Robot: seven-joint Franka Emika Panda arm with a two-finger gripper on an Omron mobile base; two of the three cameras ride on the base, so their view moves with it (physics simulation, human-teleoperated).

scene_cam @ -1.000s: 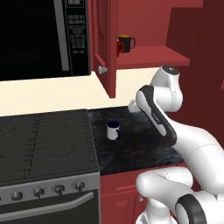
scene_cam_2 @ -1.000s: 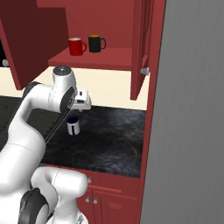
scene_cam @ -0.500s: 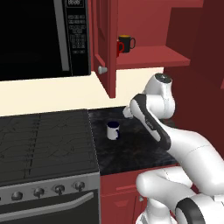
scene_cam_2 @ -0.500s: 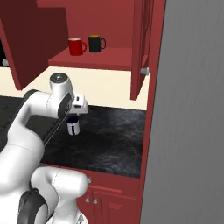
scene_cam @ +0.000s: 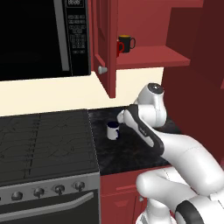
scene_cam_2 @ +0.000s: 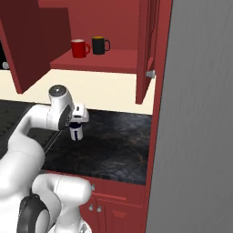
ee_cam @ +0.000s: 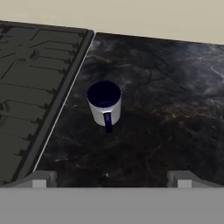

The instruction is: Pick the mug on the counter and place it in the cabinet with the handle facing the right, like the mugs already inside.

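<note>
One white mug [ee_cam: 105,104] stands upright on the black marbled counter [ee_cam: 175,113], near the counter's edge against the stove [ee_cam: 30,83] but apart from it; bare stone lies open on its other sides, most of it on the side away from the stove, toward the red side panel [scene_cam: 192,83] seen in the left base view; behind it the slab ends at the cream wall strip [ee_cam: 131,17]. The mug is a short cylinder, white outside and dark navy inside; its dark loop handle [ee_cam: 107,122] points toward the bottom of the hand view, toward the camera. The gripper [ee_cam: 111,178] hangs above and short of the mug, touching nothing; its two fingertips [ee_cam: 43,178] stand wide apart at the bottom of the hand view, with nothing between them. In the right base view the hand sits just over the mug [scene_cam_2: 76,132]. Above, the cabinet [scene_cam_2: 113,61] is open, its door [scene_cam: 105,39] swung out with a round silver knob [scene_cam: 102,69]; on its flat red shelf a red mug [scene_cam_2: 79,48] and a black mug [scene_cam_2: 99,45] stand side by side at the left end, the black one's handle to the right; the rest of the shelf to their right is bare.
</note>
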